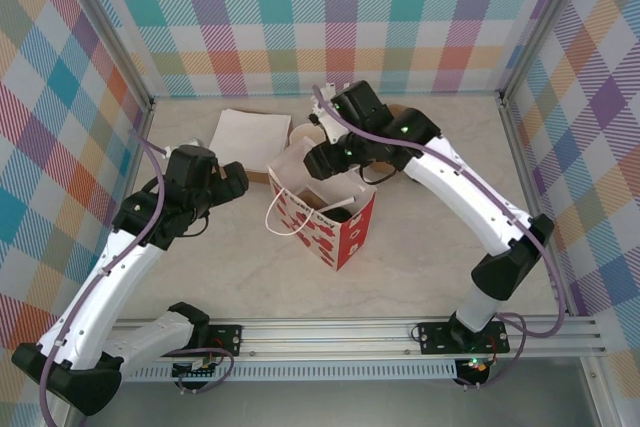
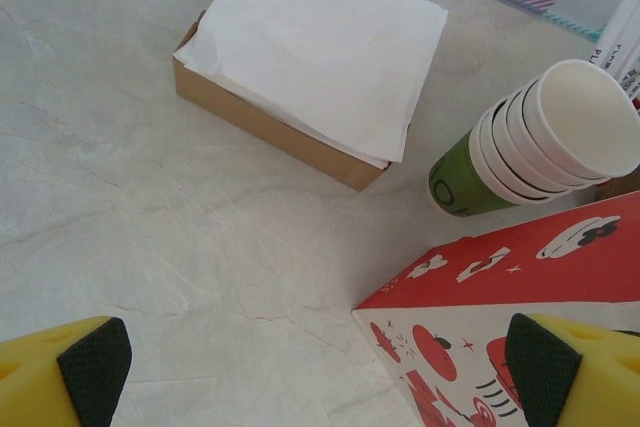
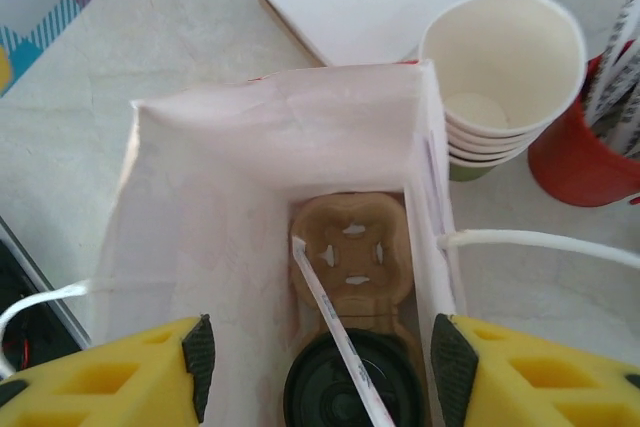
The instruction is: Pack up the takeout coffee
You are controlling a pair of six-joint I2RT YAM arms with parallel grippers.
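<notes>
1. Left gripper: over bare table, just left of the bag. Jaws spread wide, nothing between them.
2. Box: brown card, at the far left of the table, topped with a stack of white napkins.
3. Bag: paper, red and white print outside, plain white inside, upright and open-topped at the table's middle. A white loop handle hangs off each side.
4. Carrier: brown moulded pulp tray on the bag floor; its far cup well is unfilled.
5. Coffee: inside the bag, in the carrier's near well. Black lid faces up; the cup body is hidden below it.
6. Straw: white, small dark print along it, lying slantwise across the lid and carrier.
7. Right gripper: over the bag mouth, directly above the coffee. Jaws apart, one pad each side of the lid, clear of it; grips nothing.
8. Cups: nested white stack, lidless, green on the outermost, upright, just beyond the bag.
9. Red cup: right of the stack, holding white straws.
</notes>
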